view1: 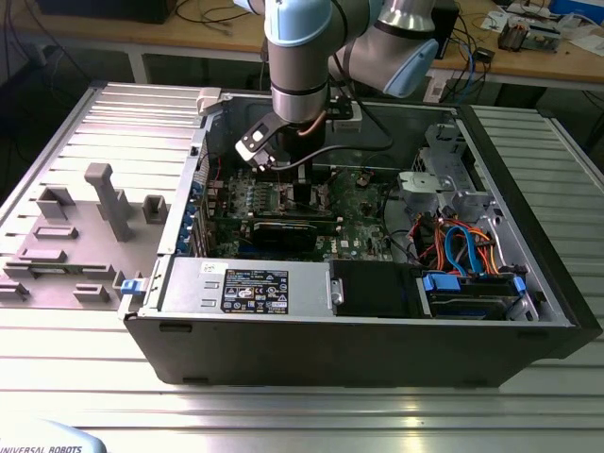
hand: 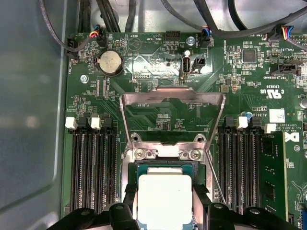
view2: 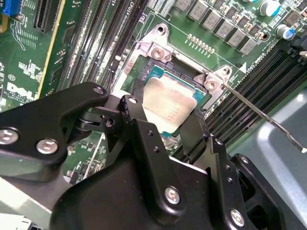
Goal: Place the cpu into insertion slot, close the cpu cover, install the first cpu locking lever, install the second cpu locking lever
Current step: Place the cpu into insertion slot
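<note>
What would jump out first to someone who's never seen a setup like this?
The pale blue and silver arm reaching into the open computer case on the metal table grabs you first. In the first wrist view, the shiny cpu sits in the insertion slot right by the black pincer, with the cpu cover swung open.

You are working in a tight pocket: the cpu cover (hand: 172,92) is tilting open just beyond the insertion slot (view2: 127,72), memory slots (hand: 93,167) are flanking it on both sides, a thin lever (view2: 261,115) is jutting out alongside, and cables (hand: 109,14) are crowding one board edge.
</note>
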You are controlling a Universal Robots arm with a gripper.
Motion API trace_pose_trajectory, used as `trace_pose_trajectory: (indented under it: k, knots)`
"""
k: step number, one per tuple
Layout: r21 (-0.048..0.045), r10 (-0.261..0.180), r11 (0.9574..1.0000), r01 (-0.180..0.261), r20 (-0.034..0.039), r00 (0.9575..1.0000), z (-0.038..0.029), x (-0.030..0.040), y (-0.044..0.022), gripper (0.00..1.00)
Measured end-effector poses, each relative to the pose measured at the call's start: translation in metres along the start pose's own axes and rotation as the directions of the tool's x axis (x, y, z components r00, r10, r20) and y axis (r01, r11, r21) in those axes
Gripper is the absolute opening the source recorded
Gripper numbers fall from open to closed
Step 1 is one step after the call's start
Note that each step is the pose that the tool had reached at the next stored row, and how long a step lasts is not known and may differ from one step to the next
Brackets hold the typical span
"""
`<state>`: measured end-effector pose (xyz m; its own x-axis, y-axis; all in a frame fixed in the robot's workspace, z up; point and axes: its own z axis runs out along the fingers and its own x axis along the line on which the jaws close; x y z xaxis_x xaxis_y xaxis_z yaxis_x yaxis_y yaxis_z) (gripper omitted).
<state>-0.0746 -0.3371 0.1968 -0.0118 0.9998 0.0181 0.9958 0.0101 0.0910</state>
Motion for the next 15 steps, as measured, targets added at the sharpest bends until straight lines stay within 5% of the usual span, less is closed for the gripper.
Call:
trace_pose_trajectory:
  k: [8,15]
  knots:
    - [-0.0005,0.001,1.0000,-0.001,0.0025,1.0000,-0.0013,0.0002,0.0002,0.54]
    - [0.0001,0.003,1.0000,-0.003,0.0130,0.9999,-0.0025,0.0003,0.0002,0.54]
